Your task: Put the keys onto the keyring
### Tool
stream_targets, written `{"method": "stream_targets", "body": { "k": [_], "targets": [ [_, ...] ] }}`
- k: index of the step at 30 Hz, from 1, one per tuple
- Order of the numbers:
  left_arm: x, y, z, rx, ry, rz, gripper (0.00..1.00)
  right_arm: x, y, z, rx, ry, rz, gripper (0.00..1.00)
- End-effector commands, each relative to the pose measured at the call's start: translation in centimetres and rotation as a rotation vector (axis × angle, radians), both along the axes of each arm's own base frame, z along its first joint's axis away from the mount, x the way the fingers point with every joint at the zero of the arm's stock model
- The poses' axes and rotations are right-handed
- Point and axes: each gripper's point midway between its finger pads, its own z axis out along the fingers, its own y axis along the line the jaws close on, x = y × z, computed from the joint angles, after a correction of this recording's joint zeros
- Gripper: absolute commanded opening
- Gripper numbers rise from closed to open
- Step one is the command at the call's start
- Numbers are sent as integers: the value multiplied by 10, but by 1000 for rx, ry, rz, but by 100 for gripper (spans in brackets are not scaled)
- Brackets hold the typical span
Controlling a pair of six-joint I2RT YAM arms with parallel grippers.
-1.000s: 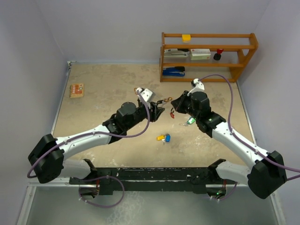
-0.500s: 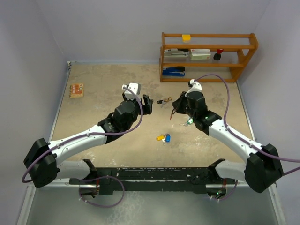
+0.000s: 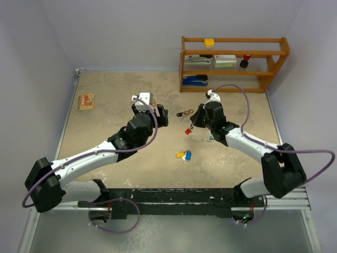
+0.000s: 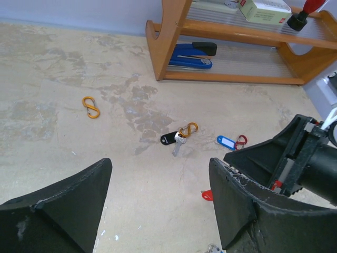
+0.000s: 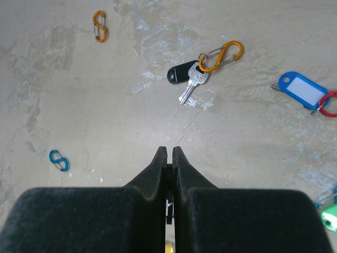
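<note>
A silver key with a black head [image 3: 181, 114] hangs on an orange carabiner clip and lies on the table between the grippers; it shows in the left wrist view [image 4: 176, 139] and the right wrist view [image 5: 190, 79]. A red key [image 3: 187, 131] hangs from my right gripper. Yellow and blue keys [image 3: 184, 155] lie nearer the bases, and a green key [image 3: 211, 138] lies under the right arm. My left gripper [image 3: 161, 114] [image 4: 158, 163] is open and empty. My right gripper [image 3: 193, 120] [image 5: 169, 148] is shut on the red key.
A blue tag on a red clip [image 4: 227, 141] [image 5: 300, 87] lies by the right gripper. A loose orange clip [image 4: 90, 106] [image 5: 100, 25] and a small blue clip [image 5: 58, 159] lie apart. A wooden shelf [image 3: 234, 63] stands at the back right, an orange notebook [image 3: 86, 101] far left.
My left gripper has drawn back to the left, away from the black-headed key. My right gripper has moved down. The red key still hangs from it.
</note>
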Motion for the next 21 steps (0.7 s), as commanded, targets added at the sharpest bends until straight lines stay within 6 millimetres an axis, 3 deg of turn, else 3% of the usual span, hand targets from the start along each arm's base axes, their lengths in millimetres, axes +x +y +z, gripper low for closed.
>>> {"method": "stream_targets", "body": {
  "k": [1, 10, 21],
  "targets": [
    [1, 8, 25, -60, -38, 39, 72, 14, 17, 12, 78, -60, 47, 0],
    [6, 2, 18, -57, -23, 35, 74, 23, 31, -6, 116, -27, 74, 0],
    [6, 4, 16, -53, -23, 42, 75, 24, 29, -31, 107, 23, 64, 0]
  ]
}}
